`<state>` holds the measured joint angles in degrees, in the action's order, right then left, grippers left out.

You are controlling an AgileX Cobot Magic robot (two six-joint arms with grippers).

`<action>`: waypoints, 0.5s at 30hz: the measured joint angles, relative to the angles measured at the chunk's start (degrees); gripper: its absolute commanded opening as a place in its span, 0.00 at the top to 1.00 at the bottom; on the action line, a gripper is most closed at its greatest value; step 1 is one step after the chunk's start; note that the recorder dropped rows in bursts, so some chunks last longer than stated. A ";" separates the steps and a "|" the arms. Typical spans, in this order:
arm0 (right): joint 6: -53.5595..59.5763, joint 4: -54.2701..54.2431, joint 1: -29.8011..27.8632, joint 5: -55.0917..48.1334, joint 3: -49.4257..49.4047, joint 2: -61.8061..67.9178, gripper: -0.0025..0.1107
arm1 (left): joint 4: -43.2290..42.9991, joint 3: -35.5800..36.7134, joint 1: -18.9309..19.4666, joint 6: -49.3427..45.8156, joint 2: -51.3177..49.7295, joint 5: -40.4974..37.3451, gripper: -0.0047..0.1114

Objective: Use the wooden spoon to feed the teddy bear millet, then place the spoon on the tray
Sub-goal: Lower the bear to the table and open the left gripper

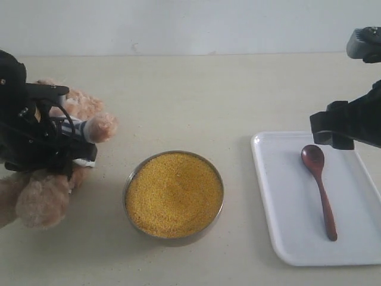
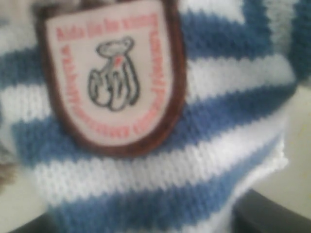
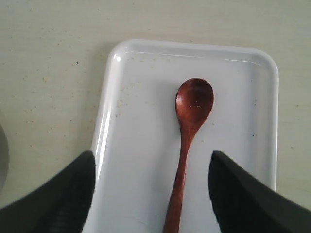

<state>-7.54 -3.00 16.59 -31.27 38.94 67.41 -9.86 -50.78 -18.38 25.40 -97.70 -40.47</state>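
The teddy bear [image 1: 43,201] lies at the table's left edge, with my left gripper [image 1: 71,143] on its body. In the left wrist view its blue-and-white striped shirt [image 2: 146,170] and chest badge [image 2: 114,73] fill the picture, and the cloth is bunched between the dark fingers [image 2: 272,216]. The millet [image 1: 174,193] is heaped in the metal bowl [image 1: 128,185] at the centre. On the white tray [image 1: 280,196] [image 3: 136,121] lies the wooden spoon [image 1: 318,187] [image 3: 192,121], its bowl pointing away. My right gripper [image 1: 339,128] [image 3: 151,160] hangs open above the tray, its fingers on either side of the spoon's handle and apart from it.
The beige table runs back to a pale wall. The metal bowl's rim [image 3: 2,155] shows at the edge of the right wrist view, beside the tray. A few grains speck the spoon's bowl and the tray.
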 measured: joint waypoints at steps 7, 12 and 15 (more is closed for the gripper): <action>5.27 -6.66 0.00 0.76 0.00 0.00 0.43 | 1.55 -0.40 0.00 0.00 0.00 -1.19 0.34; 6.97 -8.33 0.00 0.87 0.00 -0.09 0.43 | 1.55 -0.40 0.00 0.07 0.00 -1.93 0.20; 7.13 -8.53 0.00 0.97 0.00 -0.09 0.43 | 1.55 -0.40 0.00 0.07 0.68 -2.30 0.20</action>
<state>-0.41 -11.52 16.59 -30.30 38.94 67.32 -8.31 -51.18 -18.38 25.47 -97.03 -42.77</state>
